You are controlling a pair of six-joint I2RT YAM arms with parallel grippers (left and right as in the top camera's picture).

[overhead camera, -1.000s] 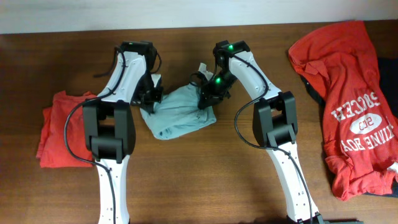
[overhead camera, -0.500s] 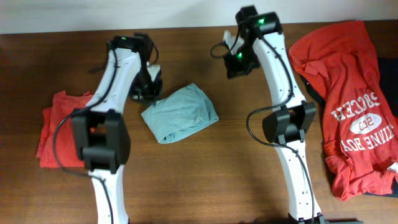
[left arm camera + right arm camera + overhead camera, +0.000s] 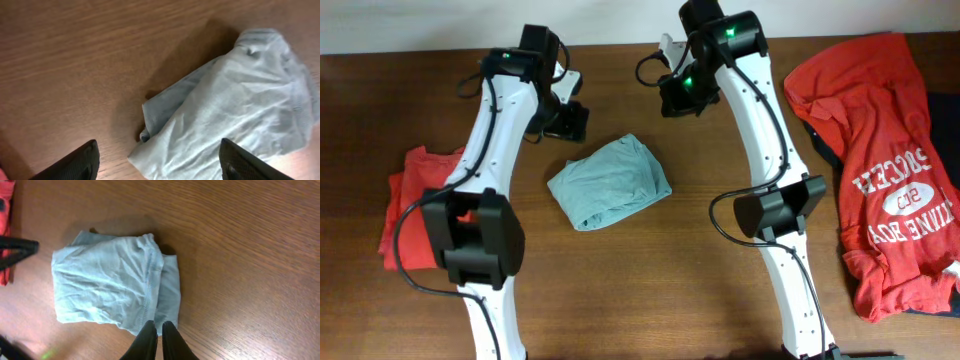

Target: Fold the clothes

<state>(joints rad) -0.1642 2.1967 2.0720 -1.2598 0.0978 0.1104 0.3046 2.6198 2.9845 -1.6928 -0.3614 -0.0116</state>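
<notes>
A folded light blue garment (image 3: 610, 182) lies on the wooden table (image 3: 650, 290) between the two arms. My left gripper (image 3: 566, 118) hangs above the table just past the garment's upper left corner. Its jaws stand wide open and hold nothing. From the left wrist, the blue garment (image 3: 235, 105) lies below, and the left gripper (image 3: 157, 167) has its fingertips (image 3: 70, 164) far apart. My right gripper (image 3: 678, 96) is lifted up and to the right of the garment, shut and empty. The right wrist view looks down on the blue garment (image 3: 110, 282) past the shut right gripper (image 3: 160, 341).
A folded red garment (image 3: 415, 205) lies at the left edge. A crumpled red printed t-shirt (image 3: 880, 170) covers the right side, with a dark garment (image 3: 818, 140) poking out beneath it. In the right wrist view, a left finger (image 3: 17, 247) shows at the left edge.
Both grippers have lifted off the blue garment and drawn back toward the far edge. The left gripper has opened and let go of the cloth. The garment now lies flat and folded.
</notes>
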